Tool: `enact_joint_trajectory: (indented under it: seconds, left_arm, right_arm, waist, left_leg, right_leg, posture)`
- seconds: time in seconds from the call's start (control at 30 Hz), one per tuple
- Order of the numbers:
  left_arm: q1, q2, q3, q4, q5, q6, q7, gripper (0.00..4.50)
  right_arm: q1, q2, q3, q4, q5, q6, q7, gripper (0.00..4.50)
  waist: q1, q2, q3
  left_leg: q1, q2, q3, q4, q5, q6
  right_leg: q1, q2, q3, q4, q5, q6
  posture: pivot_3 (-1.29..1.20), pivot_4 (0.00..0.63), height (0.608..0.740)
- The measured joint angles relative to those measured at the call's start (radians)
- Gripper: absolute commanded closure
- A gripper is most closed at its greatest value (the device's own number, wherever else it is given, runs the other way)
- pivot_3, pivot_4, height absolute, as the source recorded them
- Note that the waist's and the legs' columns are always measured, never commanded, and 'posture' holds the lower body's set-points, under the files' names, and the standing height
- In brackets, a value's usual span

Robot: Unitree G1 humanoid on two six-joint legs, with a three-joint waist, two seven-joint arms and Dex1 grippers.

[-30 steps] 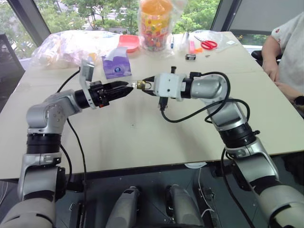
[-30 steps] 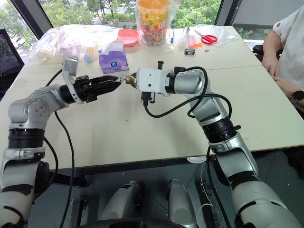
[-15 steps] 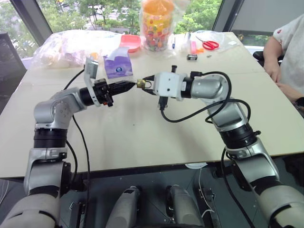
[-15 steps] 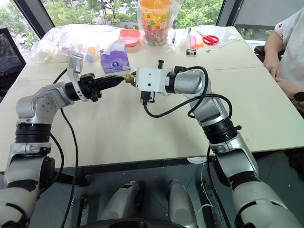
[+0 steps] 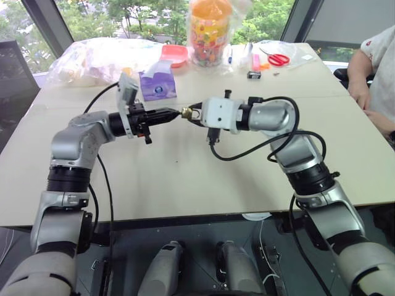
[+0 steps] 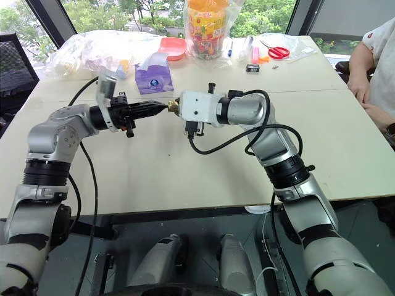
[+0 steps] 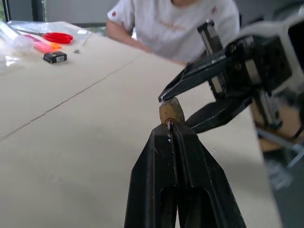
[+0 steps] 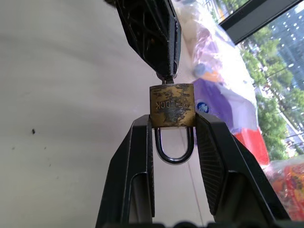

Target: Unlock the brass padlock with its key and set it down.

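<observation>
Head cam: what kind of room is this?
Likely an office or lab workroom: a large pale table by big windows onto trees, strewn with red scissors, a purple tissue pack and a seated person.

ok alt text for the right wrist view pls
The right hand pinches a small brass padlock by its sides, shackle hanging between its two black fingers. The left hand, shut, meets the padlock's far end above a pale table, beside plastic-bagged clutter.
</observation>
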Motion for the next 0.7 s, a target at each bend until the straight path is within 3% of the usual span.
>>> enact_joint_trajectory:
  seconds: [0.13,0.27,0.33,0.37,0.5,0.7]
  left_arm:
    - [0.001,0.006,-0.050,0.025,0.126,-0.253,-0.011,4.48]
    - [0.001,0.008,-0.065,0.041,0.157,-0.305,-0.029,4.48]
    - [-0.002,0.016,-0.059,0.032,0.115,-0.188,-0.052,4.48]
    - [-0.003,0.023,-0.046,0.029,0.070,-0.093,-0.068,3.90]
    - [-0.004,0.038,-0.027,0.036,-0.023,0.169,-0.103,2.39]
    - [-0.044,0.040,0.026,0.070,-0.068,0.298,-0.090,2.39]
  right_arm:
    - [0.003,-0.001,0.000,0.000,0.000,0.022,0.009,3.82]
    - [0.009,0.000,0.002,0.000,0.001,0.035,0.021,3.82]
    - [0.010,0.001,0.008,0.000,0.002,0.036,0.031,3.82]
    - [0.011,0.003,0.009,-0.001,0.006,0.036,0.034,3.82]
    - [0.009,0.013,0.007,-0.040,0.017,0.012,0.025,3.82]
    - [0.009,0.013,0.008,-0.044,0.017,0.003,0.022,3.82]
  waist:
    - [-0.002,0.000,0.000]
    - [-0.002,0.000,0.000]
    - [-0.003,0.000,0.000]
    - [-0.005,0.000,0.000]
    - [-0.007,0.000,0.000]
    - [-0.001,0.000,0.000]
  left_leg:
    - [0.000,0.000,0.000,-0.001,0.000,0.000]
    - [0.000,0.000,0.000,-0.001,0.000,0.000]
    - [0.000,0.000,0.000,-0.001,0.000,0.001]
    - [0.000,0.000,0.000,0.000,0.000,0.001]
    - [0.000,0.001,0.000,0.000,0.000,0.001]
    - [0.000,0.001,0.000,0.001,0.000,0.001]
  right_leg:
    - [-0.001,-0.002,0.000,0.000,0.000,0.000]
    - [-0.001,-0.001,0.000,0.000,0.000,0.000]
    - [-0.001,0.001,0.000,0.000,0.000,0.001]
    - [-0.001,0.001,-0.001,0.000,0.000,0.001]
    - [0.000,0.002,-0.001,0.001,-0.001,0.003]
    - [0.000,0.002,-0.001,0.000,0.000,0.001]
  posture:
    - [0.00,0.150,0.740]
    - [0.00,0.150,0.740]
    - [0.00,0.150,0.740]
    - [0.00,0.150,0.740]
    - [0.00,0.150,0.740]
    - [0.00,0.150,0.740]
